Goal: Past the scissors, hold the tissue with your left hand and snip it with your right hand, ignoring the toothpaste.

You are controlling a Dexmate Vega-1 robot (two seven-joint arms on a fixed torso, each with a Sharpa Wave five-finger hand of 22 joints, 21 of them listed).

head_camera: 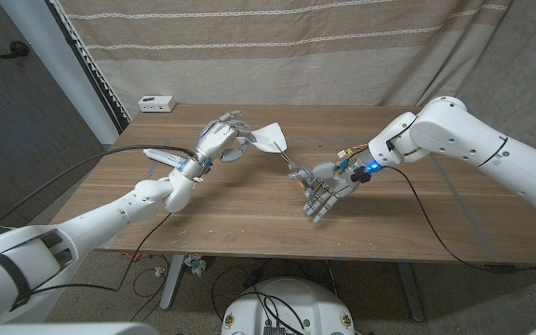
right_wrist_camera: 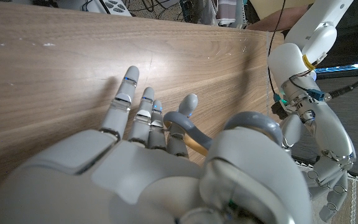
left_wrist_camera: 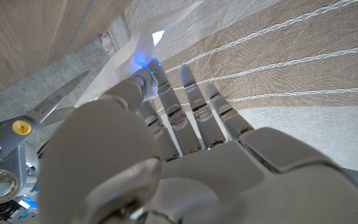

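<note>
Overhead, tissue [head_camera: 271, 138] pinched in left hand [head_camera: 221, 140] fingers, scissors [head_camera: 298, 168] gripped by right hand [head_camera: 331, 189], blades toward it.

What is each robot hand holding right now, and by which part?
The left robot hand pinches the white tissue by its near edge, lifted off the table. The right robot hand holds the scissors by the grey handle loops, blades pointing at the tissue.

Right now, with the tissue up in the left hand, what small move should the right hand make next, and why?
Probably close the right hand and its scissors on the tissue. The left hand holds the tissue up over the table, and the blade tips already reach past its edge.
</note>
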